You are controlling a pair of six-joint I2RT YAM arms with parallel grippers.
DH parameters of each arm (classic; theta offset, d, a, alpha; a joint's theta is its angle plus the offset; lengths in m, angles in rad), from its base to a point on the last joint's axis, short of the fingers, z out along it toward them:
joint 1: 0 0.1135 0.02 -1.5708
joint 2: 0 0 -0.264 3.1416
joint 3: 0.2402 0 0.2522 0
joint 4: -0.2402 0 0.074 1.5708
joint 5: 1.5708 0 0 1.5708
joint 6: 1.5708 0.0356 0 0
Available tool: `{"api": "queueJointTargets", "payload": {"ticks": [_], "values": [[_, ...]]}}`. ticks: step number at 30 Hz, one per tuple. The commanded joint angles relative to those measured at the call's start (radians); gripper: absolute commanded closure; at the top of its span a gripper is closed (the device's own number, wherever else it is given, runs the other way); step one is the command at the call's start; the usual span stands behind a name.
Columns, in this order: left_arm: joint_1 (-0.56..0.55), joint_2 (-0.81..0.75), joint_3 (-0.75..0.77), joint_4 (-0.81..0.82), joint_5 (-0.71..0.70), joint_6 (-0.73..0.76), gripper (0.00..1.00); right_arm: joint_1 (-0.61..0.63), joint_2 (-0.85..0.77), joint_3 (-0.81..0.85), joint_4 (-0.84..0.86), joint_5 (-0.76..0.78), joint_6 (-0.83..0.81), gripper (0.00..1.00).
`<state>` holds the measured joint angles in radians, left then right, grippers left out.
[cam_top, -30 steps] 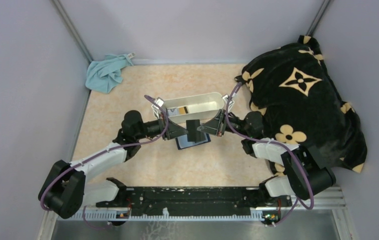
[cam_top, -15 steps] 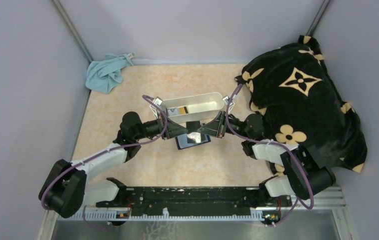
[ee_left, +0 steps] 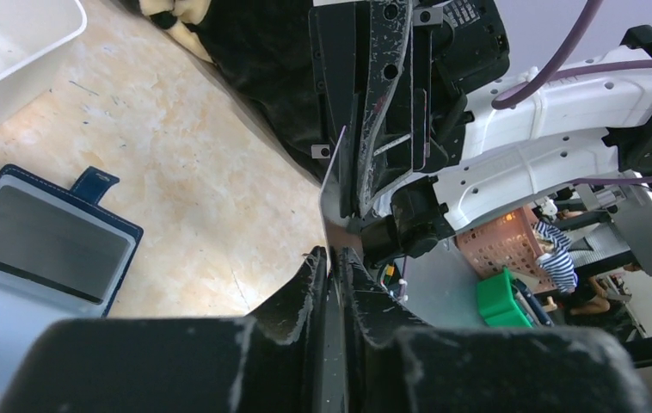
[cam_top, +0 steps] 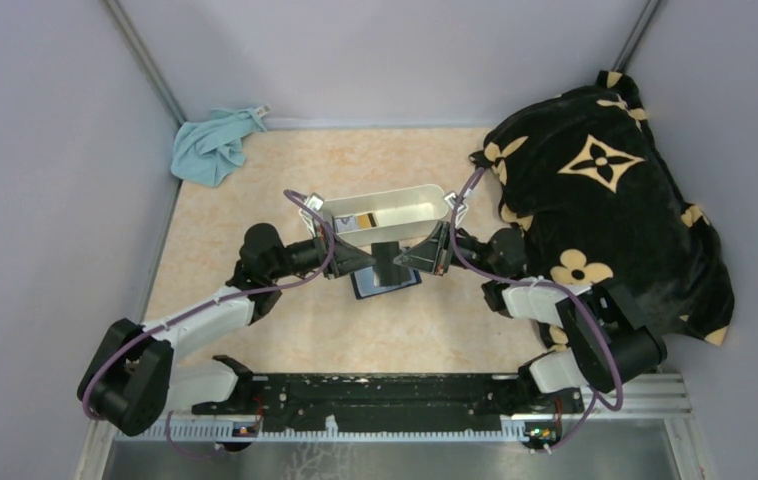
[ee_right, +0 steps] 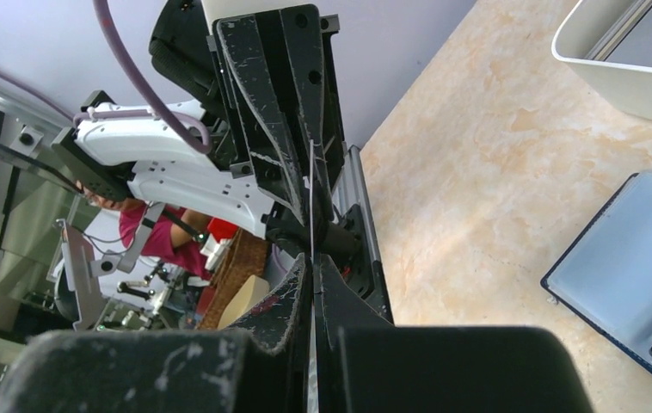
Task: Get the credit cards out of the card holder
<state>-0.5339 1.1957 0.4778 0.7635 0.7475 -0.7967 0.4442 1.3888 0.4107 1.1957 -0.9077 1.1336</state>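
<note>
The card holder [cam_top: 387, 281] lies open on the table, dark navy with a pale blue inside; it also shows in the left wrist view [ee_left: 43, 249] and the right wrist view [ee_right: 641, 280]. A dark credit card [cam_top: 388, 260] hangs just above it, held at both ends. My left gripper [cam_top: 369, 263] is shut on its left end and my right gripper [cam_top: 406, 258] on its right end. The card shows edge-on in both wrist views [ee_left: 335, 185] [ee_right: 311, 202], between my left gripper [ee_left: 337, 258] and my right gripper [ee_right: 312, 262].
A long white tray [cam_top: 425, 208] stands just behind the card holder, with a pale card [cam_top: 358, 221] inside at its left end. A black blanket with gold flowers [cam_top: 605, 190] fills the right side. A teal cloth [cam_top: 213, 145] lies at the back left.
The card between the grippers has tilted slightly and its glare is gone. The right arm's elbow has shifted a little; both grippers stay over the card holder.
</note>
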Motion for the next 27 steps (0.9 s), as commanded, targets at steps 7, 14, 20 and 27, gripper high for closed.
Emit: {"api": "queueJointTargets", "payload": {"ticks": [7,14,20,27], "values": [[-0.001,-0.039,-0.035,0.018,-0.038,0.018,0.83,0.017,0.033,0.022,0.157,0.004,0.046,1.0],[-0.002,-0.033,-0.027,0.018,-0.025,0.016,0.85,0.025,0.043,0.018,0.176,0.013,0.052,1.0],[-0.002,-0.033,-0.033,0.028,-0.023,0.004,0.78,0.025,0.053,0.027,0.183,0.014,0.057,1.0],[-0.002,-0.042,-0.042,0.027,-0.027,0.0,0.76,0.025,0.059,0.031,0.19,0.025,0.06,1.0]]}}
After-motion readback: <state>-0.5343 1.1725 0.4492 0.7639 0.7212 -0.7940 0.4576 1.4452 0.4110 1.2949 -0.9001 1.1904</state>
